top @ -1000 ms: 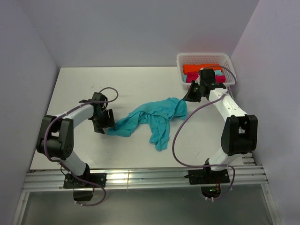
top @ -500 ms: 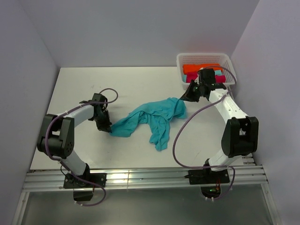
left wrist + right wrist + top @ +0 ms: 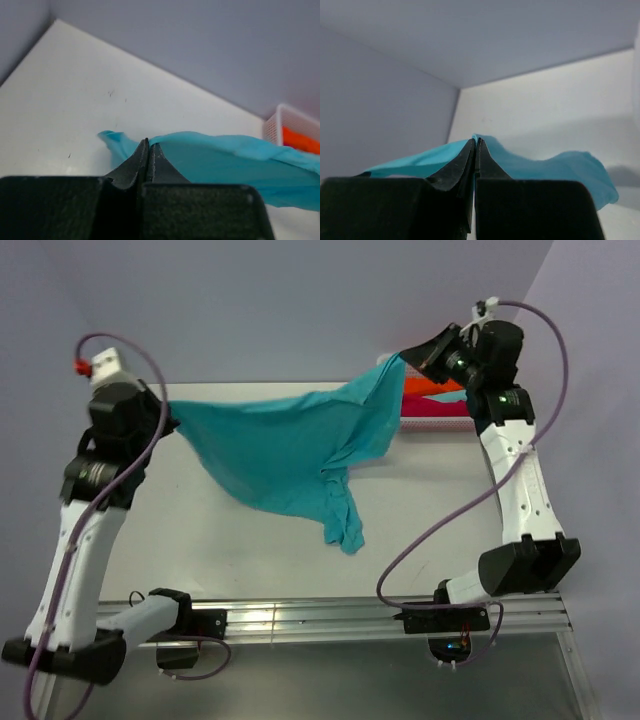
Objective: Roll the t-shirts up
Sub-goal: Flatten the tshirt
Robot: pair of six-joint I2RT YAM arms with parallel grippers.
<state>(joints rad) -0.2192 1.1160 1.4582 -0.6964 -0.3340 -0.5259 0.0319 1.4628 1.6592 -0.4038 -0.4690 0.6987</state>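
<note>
My left hand is pressed together on one edge of the turquoise t-shirt, and my right hand pinches the opposite edge. Both are held high and wide apart. The shirt hangs between them as a taut sheet above the surface, with a bunched tail drooping toward the near middle. I cannot tell whether that tail touches down.

I judge this to be the spreading step: the shirt is opened out in the air but not yet laid flat, and no rolling has begun. Next I should lower both hands together and keep the fabric tight. The hanging tail should land first so the body settles smooth without creasing.

Pale lilac walls close in the left, far and right sides. The surface is white. At its far right corner stands a white lattice basket holding an orange t-shirt and a magenta t-shirt.
</note>
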